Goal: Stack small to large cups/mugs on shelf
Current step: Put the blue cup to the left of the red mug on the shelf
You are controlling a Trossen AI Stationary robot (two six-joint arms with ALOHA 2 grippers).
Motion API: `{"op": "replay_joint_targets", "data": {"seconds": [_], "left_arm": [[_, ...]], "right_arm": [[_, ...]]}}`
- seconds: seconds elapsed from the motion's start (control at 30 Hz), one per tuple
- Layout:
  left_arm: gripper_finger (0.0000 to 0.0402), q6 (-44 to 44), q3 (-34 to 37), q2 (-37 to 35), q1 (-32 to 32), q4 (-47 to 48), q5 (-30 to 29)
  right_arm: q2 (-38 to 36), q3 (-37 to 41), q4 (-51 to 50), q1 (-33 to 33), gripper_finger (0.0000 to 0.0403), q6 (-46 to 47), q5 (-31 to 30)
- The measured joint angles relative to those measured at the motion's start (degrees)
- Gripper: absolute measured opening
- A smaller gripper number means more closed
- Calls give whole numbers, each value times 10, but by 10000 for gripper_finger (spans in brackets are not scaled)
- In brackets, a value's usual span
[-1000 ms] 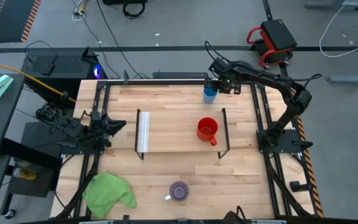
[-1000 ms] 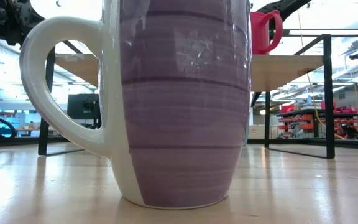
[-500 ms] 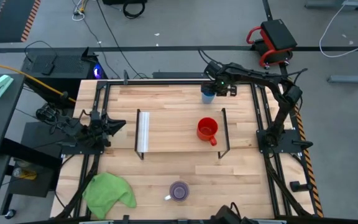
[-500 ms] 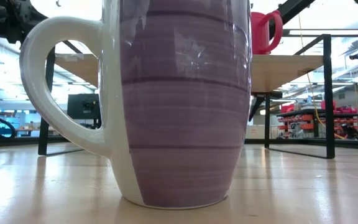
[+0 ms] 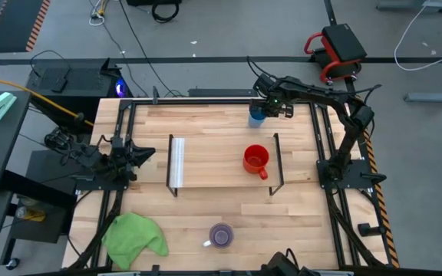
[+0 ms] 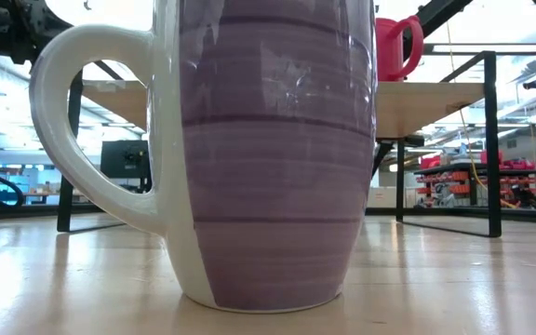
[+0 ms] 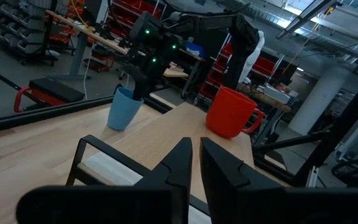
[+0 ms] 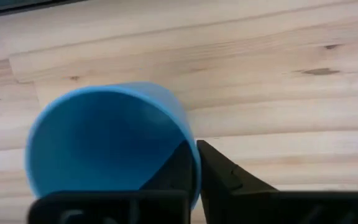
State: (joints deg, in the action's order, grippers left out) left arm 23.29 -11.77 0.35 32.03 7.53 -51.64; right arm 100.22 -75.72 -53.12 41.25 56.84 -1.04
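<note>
The light-blue cup (image 5: 257, 116) stands on its base on the tabletop beyond the shelf's far edge; my right gripper (image 5: 264, 113) is shut on it. The red mug (image 5: 255, 159) stands on the light-wood shelf (image 5: 209, 165), near its right end. Close to the table's near edge, the purple mug (image 5: 221, 234) with the white handle stands on its base and fills the low view (image 6: 268, 158). My left gripper (image 5: 150, 153) waits shut at the table's left side, left of the shelf. My right gripper holds the light-blue cup by its rim wall (image 8: 194, 163) on the cup's right side. One finger (image 8: 169, 171) is inside the cup and one (image 8: 225, 171) outside. The fingers come from above, slanting in from the table's right. The cup stands on the tabletop.
A green cloth (image 5: 134, 236) lies at the table's near left corner. The shelf has black end frames (image 5: 278, 162) and a white strip (image 5: 177, 162) at its left end. Black rails run along both table sides.
My right gripper has come down a little, onto the light-blue cup, and its arm has bent in closer. The cup stays on the tabletop.
</note>
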Motion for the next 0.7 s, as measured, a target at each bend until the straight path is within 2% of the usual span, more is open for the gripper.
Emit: {"op": "replay_joint_targets", "data": {"seconds": [0.37,0.7], "left_arm": [[32,0,0,0,0,0,0],[29,0,0,0,0,-3,0]], "right_arm": [[0,-75,-43,-4,6,-19,8],[-1,-288,-227,-43,5,-54,-47]]}}
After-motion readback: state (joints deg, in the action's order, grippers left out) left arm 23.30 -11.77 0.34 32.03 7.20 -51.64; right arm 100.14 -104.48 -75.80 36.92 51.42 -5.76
